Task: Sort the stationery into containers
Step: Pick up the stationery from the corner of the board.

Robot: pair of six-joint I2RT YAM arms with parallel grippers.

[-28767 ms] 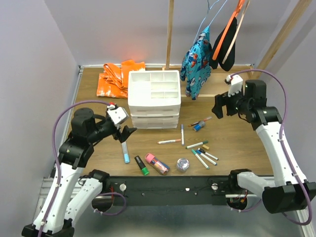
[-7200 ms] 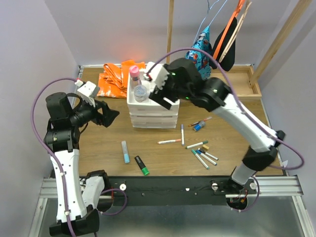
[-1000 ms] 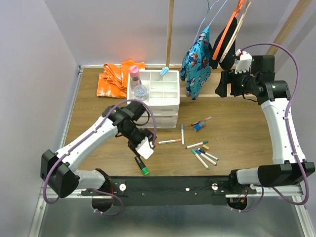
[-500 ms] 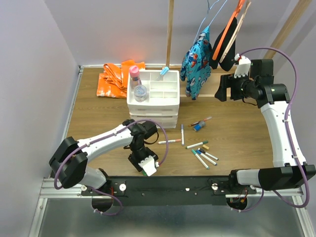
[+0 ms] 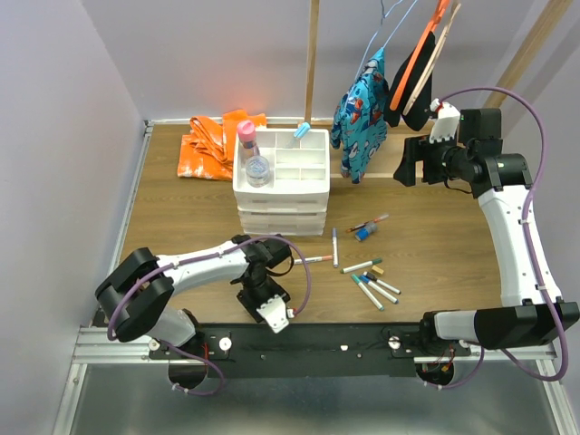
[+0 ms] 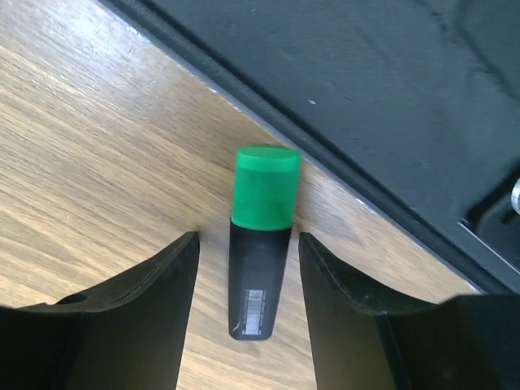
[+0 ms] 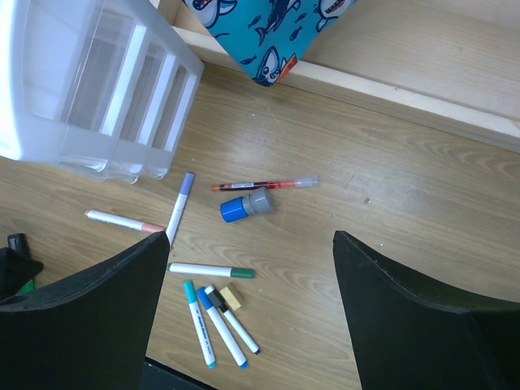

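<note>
**Top external view: left arm tucked in low over the green-black highlighter**

Top external view, set against half a second ago: the left arm's elbow has drawn in closer to its base. Its wrist has shifted slightly right along the near edge of the counter [image 5: 181,217]. The right arm has stayed raised at the far right. Across the recording, the pink-capped bottle [image 5: 246,134] and the clear jar [image 5: 258,169] have left the counter and now stand in the left compartments of the white drawer unit [image 5: 283,195]. The blue highlighter [image 5: 302,130] has also left the counter and rests at the tray's back rim, just as it did a moment ago.

The left gripper [image 6: 246,244] is down at the counter's near edge, its fingers [image 6: 162,292] spread on either side of the green-black highlighter [image 6: 262,219]. A narrow gap shows on each side, so they are not pinching it. From above, the wrist hides this highlighter.

The right gripper [image 7: 250,236] hangs high with its fingers [image 7: 422,301] spread wide and nothing between them.

The highlighter lies flat on the wood. It has a stubby black barrel with a small pale label, and its bright green cap points at the black rail along the counter's edge.

Thin white markers [image 5: 313,259] lie loose to the right of the drawer unit, with the tan block [image 5: 377,269] among them.
</note>
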